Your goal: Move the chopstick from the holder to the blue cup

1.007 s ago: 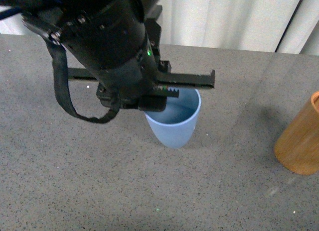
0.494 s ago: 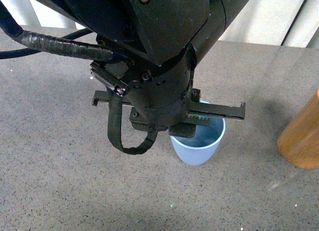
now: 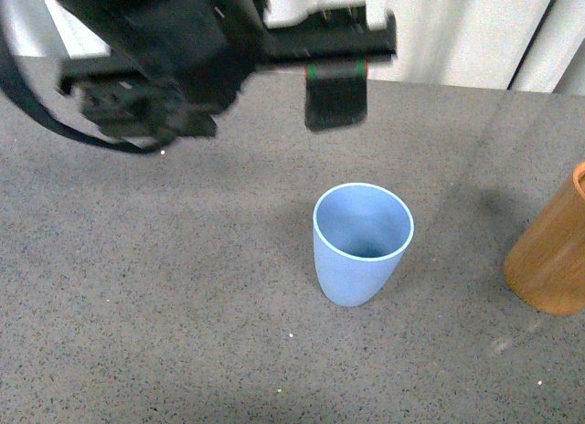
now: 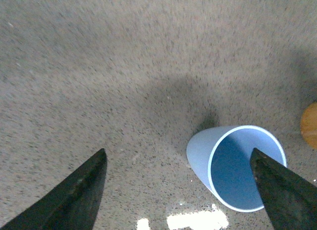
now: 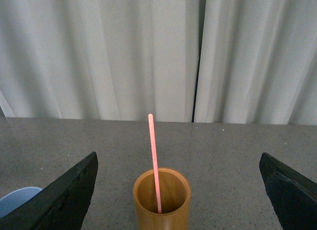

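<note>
The blue cup stands upright on the grey table, and nothing shows inside it. The orange-brown holder stands at the right edge of the front view. My left gripper is open and blurred, high above and behind the cup. In the left wrist view the open gripper looks down on the cup, which sits near one finger. My right gripper is open and points level toward the curtain. One pink-red chopstick stands in the holder.
The grey speckled table stretches to a white curtain at the back. The holder's edge shows in the left wrist view. The cup's rim shows in the right wrist view.
My left arm has lifted from just over the cup's rim to high above and behind it. The whole cup now shows.
</note>
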Controlling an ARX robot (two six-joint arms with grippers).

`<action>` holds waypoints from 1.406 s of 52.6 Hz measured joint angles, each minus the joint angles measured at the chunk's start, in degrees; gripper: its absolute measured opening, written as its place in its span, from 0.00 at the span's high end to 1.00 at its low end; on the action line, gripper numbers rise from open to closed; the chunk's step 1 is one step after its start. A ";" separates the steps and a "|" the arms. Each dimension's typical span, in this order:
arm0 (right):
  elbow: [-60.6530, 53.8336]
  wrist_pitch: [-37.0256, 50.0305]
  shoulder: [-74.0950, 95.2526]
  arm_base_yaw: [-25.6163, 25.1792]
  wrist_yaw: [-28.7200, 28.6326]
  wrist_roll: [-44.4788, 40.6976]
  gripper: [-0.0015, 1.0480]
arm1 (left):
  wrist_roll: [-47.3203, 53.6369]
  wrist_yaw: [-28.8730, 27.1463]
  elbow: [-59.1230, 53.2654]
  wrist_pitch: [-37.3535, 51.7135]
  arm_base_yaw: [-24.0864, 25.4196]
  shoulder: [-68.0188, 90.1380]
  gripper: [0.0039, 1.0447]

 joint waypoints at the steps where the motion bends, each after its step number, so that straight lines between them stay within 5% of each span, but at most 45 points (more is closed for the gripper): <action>1: 0.00 0.00 0.00 0.00 -0.02 0.00 0.10 | 0.44 -0.33 -0.94 0.55 0.44 -1.64 0.13; 4: 0.00 0.00 0.00 0.00 -0.02 0.00 0.10 | 2.34 -2.10 -4.85 3.72 1.99 -7.30 0.05; 11: 0.00 0.00 0.00 0.00 0.00 0.00 0.10 | 7.06 -9.64 -22.77 17.73 8.02 -29.33 0.06; 18: 0.00 0.00 0.00 0.00 -0.04 0.00 0.10 | 8.79 -12.00 -28.68 21.27 9.92 -38.36 0.07; 22: 0.00 0.00 0.00 0.00 -0.09 0.00 0.10 | 15.37 -11.39 -35.67 38.25 10.93 -38.73 0.21; 28: 0.00 0.00 0.00 0.00 0.09 0.00 0.10 | 20.68 -8.85 -43.39 50.34 13.53 -41.24 0.38; 46: 0.00 0.00 0.00 0.00 0.02 0.00 0.10 | 23.65 -1.79 -53.62 50.56 21.24 -53.24 0.96; 74: 0.00 0.00 0.00 0.00 0.00 0.02 0.10 | 24.11 7.13 -59.56 42.93 30.69 -67.10 0.97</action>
